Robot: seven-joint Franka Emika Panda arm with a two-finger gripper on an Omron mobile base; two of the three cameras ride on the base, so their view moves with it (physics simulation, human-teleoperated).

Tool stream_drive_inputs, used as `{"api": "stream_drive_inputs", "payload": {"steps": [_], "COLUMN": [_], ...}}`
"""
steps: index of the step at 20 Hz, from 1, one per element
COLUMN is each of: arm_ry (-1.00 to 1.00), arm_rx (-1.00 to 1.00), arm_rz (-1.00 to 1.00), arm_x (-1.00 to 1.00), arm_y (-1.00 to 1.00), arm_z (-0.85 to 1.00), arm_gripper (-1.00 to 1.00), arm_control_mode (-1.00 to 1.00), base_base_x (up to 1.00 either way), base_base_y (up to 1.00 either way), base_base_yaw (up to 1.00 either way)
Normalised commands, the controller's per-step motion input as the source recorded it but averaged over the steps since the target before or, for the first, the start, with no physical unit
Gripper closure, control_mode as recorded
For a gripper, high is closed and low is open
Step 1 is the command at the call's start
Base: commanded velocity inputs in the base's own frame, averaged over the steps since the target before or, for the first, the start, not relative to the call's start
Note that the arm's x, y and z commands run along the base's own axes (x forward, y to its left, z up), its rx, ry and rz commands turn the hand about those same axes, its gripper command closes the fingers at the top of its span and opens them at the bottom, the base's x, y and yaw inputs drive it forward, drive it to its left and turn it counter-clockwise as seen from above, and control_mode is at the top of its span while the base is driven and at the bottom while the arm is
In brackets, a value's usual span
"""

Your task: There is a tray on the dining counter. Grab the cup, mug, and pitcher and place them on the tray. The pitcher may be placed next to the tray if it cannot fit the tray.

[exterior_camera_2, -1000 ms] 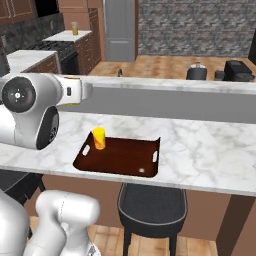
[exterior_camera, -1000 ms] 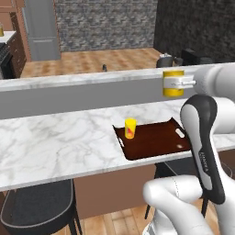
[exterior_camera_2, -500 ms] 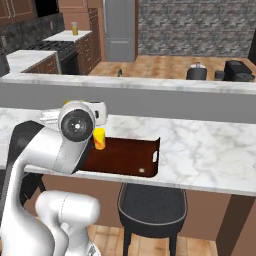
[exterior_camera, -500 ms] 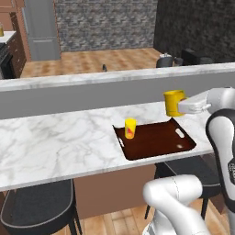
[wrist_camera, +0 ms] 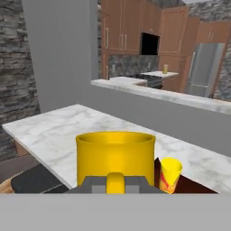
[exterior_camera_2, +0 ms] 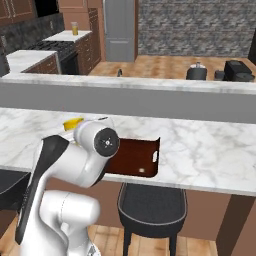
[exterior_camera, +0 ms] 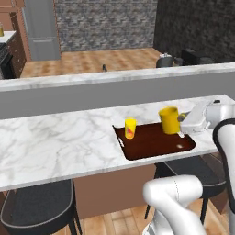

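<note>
Fingers (exterior_camera: 182, 125) clamped on mug (exterior_camera: 169, 120) handle, mug upright, held in the air short of tray (exterior_camera: 151, 146). Cup (exterior_camera: 130, 128) upright on tray at 10 o'clock corner, well apart from mug. Tray on marble table (exterior_camera: 64, 142). In hand view, mug (wrist_camera: 115, 158) close ahead, cup (wrist_camera: 170, 174) at its 4 o'clock.

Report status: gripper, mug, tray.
Gripper shut on mug by its handle, held in the air short of the tray. Cup standing on the tray's left end. Nothing in the way.
</note>
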Motion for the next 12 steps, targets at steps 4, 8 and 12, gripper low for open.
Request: {"api": "stream_drive_inputs", "payload": {"steps": [4, 8, 12], "arm_ry": [0.0, 0.03, 0.03], "arm_rx": [-0.01, 0.01, 0.01], "arm_rz": [0.15, 0.14, 0.13], "arm_x": [0.14, 0.28, 0.33], "arm_y": [0.0, 0.0, 0.0], "arm_z": [-0.5, -0.2, -0.18], "arm_gripper": [1.0, 1.0, 1.0], "arm_control_mode": [-1.0, -1.0, -1.0], "base_base_x": [0.0, 0.0, 0.0], "base_base_y": [0.0, 0.0, 0.0], "base_base_yaw": [0.0, 0.0, 0.0]}}
